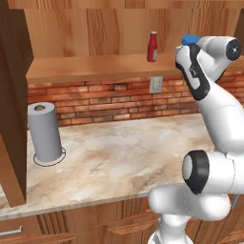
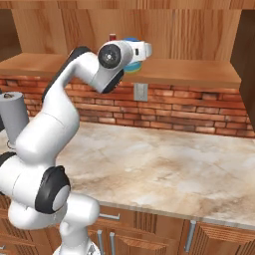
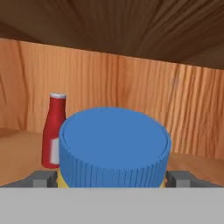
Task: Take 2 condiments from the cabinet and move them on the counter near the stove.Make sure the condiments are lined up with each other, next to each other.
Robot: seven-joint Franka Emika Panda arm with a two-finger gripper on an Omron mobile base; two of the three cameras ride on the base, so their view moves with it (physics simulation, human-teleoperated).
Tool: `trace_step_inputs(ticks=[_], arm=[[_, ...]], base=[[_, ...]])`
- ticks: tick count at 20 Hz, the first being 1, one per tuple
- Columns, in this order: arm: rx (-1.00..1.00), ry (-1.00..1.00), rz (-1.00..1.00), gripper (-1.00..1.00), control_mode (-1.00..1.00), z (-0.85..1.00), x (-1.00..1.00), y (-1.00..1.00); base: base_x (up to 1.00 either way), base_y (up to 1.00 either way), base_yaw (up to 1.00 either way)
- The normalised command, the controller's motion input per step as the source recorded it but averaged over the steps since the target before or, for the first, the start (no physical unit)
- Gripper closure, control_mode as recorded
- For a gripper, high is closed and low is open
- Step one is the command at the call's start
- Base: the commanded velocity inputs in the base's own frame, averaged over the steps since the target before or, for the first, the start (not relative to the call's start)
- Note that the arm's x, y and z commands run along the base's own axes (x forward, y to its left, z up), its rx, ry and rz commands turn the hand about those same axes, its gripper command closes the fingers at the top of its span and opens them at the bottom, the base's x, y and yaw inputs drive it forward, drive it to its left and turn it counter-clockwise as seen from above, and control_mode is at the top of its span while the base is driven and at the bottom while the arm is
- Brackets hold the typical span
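The squat jar (image 3: 113, 146), blue-lidded with a yellow body, stands on the cabinet shelf (image 1: 95, 66) right in front of the hand camera. My gripper (image 3: 110, 180) reaches into the cabinet, and its grey fingers (image 3: 43, 179) press against both sides of the jar's body, shut on it. From the left base view only the jar's lid (image 1: 190, 39) peeks out above my wrist. The red bottle (image 1: 152, 46) with its pale cap stands upright on the shelf just left of the jar, apart from it. The stove is out of view.
A grey paper towel roll (image 1: 45, 131) stands at the left of the beige marbled counter (image 1: 124, 157). A wall outlet (image 1: 156, 84) sits in the brick backsplash under the shelf. Thick cabinet side panels (image 1: 12, 105) hang at both ends.
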Motion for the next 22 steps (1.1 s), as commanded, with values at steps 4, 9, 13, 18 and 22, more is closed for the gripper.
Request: trace_step_inputs(ticks=[4, 9, 13, 18, 22], arm=[[0.0, 0.0, -0.2, 1.0, -1.0, 0.47, -0.9, 0.0], [0.0, 0.05, -0.17, 1.0, -1.0, 0.42, -0.78, 0.0], [0.0, 0.14, -0.08, 1.0, -1.0, 0.13, -0.73, 0.02], [0.0, 0.06, 0.0, 1.0, -1.0, 0.0, -0.82, 0.25], [0.0, 0.0, 0.02, 1.0, -1.0, 0.0, -0.88, 0.37]], base=[[0.0, 0.0, 0.0], [0.0, 0.0, 0.0], [0.0, 0.0, 0.0], [0.0, 0.0, 0.0], [0.0, 0.0, 0.0]])
